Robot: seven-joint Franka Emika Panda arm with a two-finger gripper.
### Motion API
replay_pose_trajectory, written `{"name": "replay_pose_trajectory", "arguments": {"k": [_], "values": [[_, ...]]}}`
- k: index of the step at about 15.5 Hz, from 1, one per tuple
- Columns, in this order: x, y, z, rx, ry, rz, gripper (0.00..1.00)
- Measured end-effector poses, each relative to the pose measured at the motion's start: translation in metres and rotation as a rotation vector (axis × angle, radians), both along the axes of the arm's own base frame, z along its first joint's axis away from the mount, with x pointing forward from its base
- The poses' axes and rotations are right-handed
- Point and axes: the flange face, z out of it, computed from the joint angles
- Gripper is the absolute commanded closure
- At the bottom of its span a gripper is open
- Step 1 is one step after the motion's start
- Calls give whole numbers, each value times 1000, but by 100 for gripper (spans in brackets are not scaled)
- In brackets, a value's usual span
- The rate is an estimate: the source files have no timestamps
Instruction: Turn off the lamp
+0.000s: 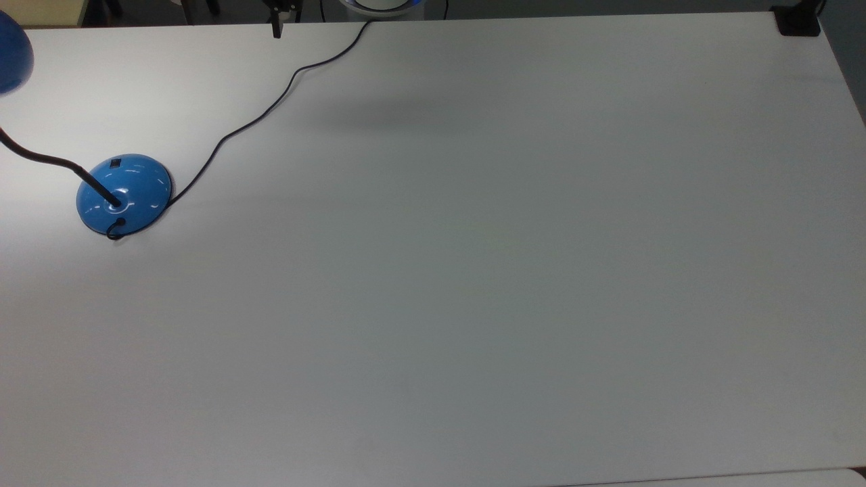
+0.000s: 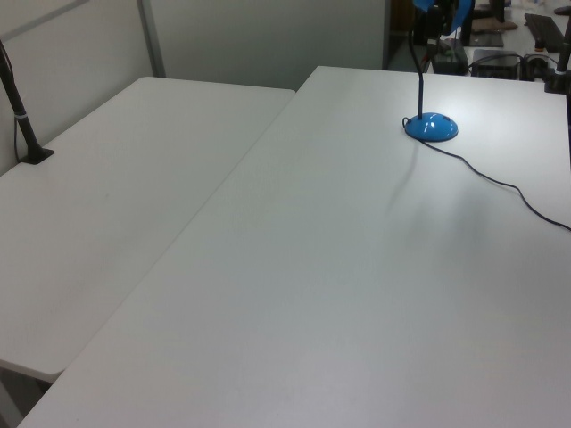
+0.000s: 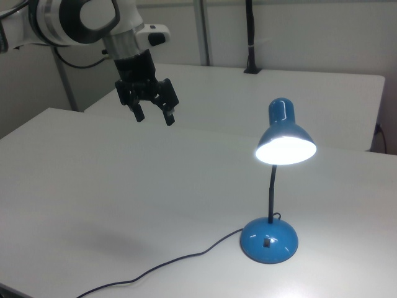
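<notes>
The lamp stands on the white table, lit: its blue shade (image 3: 284,131) glows bright underneath. A black gooseneck rises from the glossy blue dome base (image 3: 269,240), which carries a small black switch (image 3: 267,243). In the top view the base (image 1: 124,194) sits at the table's left, switch (image 1: 116,162) on its far side. In the left view the base (image 2: 431,127) is far back. My gripper (image 3: 154,115) hangs open high in the air, well off to the right view's left of the lamp, holding nothing. A fingertip (image 1: 276,30) pokes in at the top view's top edge.
The thin black cord (image 1: 270,108) snakes from the base across the table to its far edge. A second white table (image 2: 107,205) adjoins on the left view's left. A black clamp post (image 2: 22,116) stands there, and a black clamp (image 1: 797,21) sits at the top view's right corner.
</notes>
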Motion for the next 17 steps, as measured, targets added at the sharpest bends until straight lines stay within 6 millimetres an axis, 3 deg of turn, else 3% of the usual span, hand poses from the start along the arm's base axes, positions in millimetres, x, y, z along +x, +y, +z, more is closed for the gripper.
{"name": "replay_pose_trajectory", "arguments": {"k": [13, 17], "values": [[-1, 1, -1, 1, 6, 1, 0], [-10, -9, -7, 4, 103, 191, 0]]}}
